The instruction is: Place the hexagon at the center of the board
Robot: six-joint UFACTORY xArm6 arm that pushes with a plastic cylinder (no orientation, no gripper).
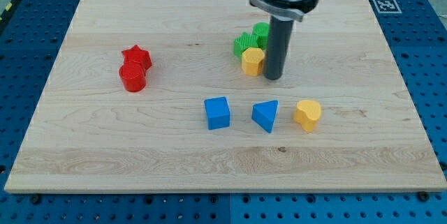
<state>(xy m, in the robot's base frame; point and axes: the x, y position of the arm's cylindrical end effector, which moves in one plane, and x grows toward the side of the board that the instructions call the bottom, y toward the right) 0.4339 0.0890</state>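
A: Where does the single camera look from?
B: From above the near edge of the pale wooden board surface (pixel 140 154), tilted downward toward its far edge.
A: How near?
B: Near enough that the board almost fills the view.

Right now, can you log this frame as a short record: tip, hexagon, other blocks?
tip: my tip touches down just to the view's right of the yellow hexagon
hexagon: slightly above board centre
green blocks: two, right behind the hexagon
red blocks: star and cylinder, view's left
front row: blue cube, blue triangle, yellow heart
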